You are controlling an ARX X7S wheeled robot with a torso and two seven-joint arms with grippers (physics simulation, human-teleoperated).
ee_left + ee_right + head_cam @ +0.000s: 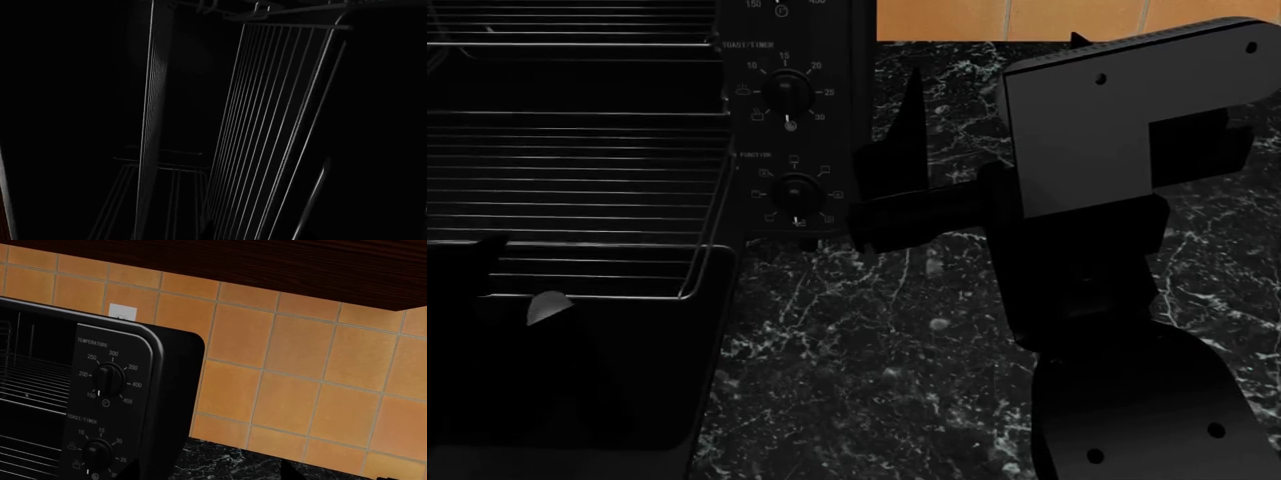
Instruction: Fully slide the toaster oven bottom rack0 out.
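The black toaster oven stands at the left with its knob panel facing me; it also shows in the right wrist view. The grey wire bottom rack0 sticks out over the lowered door, its upturned front rim toward me. My left gripper is a dark shape over the rim's left end; its jaws are hidden. The dim left wrist view shows a broad wire rack close by and a second one edge-on. My right gripper is open and empty, beside the knob panel.
The flat black door panel lies open below the rack. A second rack sits higher in the oven. The black marble counter spreads to the right. Orange wall tiles and a dark cabinet stand behind.
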